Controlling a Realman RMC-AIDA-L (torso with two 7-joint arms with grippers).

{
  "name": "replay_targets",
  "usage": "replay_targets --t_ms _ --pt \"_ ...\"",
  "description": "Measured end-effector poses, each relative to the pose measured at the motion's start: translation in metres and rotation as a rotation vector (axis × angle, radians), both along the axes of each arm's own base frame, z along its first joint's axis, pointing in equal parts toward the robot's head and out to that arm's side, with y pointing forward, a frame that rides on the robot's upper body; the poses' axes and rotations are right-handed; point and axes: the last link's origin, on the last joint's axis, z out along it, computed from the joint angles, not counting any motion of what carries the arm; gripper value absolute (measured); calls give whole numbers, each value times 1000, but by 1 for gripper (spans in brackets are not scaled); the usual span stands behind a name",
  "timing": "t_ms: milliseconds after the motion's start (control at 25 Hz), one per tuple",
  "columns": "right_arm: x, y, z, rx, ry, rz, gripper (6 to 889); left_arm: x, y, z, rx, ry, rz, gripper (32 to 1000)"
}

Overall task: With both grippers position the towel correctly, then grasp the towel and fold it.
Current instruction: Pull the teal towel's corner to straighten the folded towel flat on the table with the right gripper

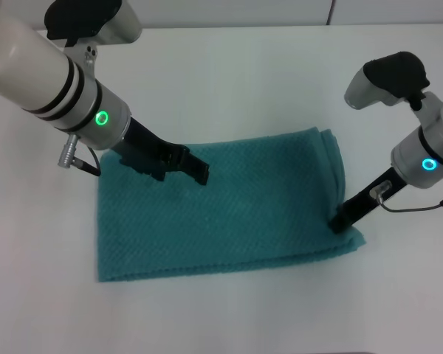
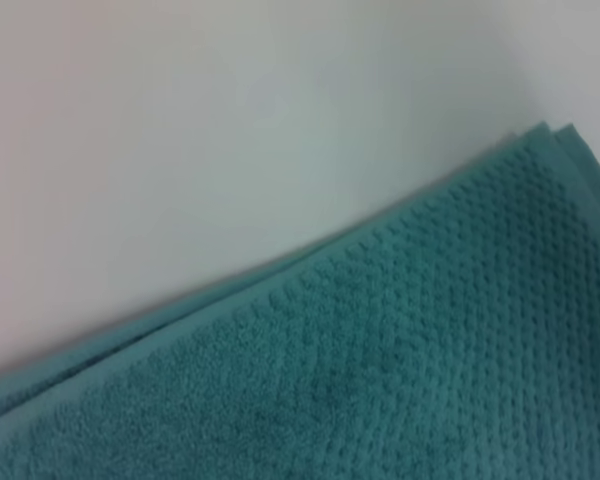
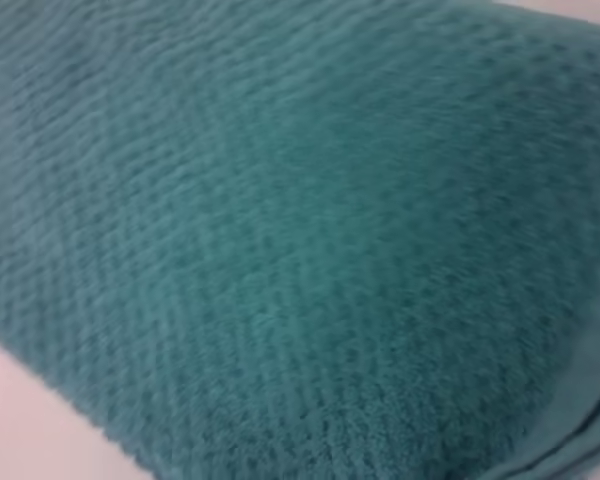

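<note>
I'm looking down at a plain white table (image 1: 229, 74) that fills nearly the whole head view; at the far edge a pale wall with a thin seam is cut off by the frame, and that is all of the room I get. No label or writing is readable anywhere.

The towel (image 1: 229, 214) lies flat in the middle of the table, a teal waffle-weave rectangle already doubled, with layered edges showing at its right end and along its far side. Both arms run out of the frame at the upper corners, so I see only their forearms and ring lights.

The left gripper (image 1: 196, 168) sits over the towel's far-left part, low above the cloth or on it, I can't tell which. Its black tips merge into one dark shape, but they are spread. The right gripper (image 1: 340, 221) is down at the towel's near-right corner, tips lost against the cloth; I can't tell their state.

The left wrist view shows only the towel (image 2: 400, 360) edge against white table (image 2: 230, 120). The right wrist view is almost all weave (image 3: 300, 240).
</note>
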Motion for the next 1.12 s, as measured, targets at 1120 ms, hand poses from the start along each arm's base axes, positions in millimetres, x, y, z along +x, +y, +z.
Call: replay_targets --t_ms 1120 --pt "-10 -10 1 -88 63 -2 85 -3 0 2 2 1 8 856"
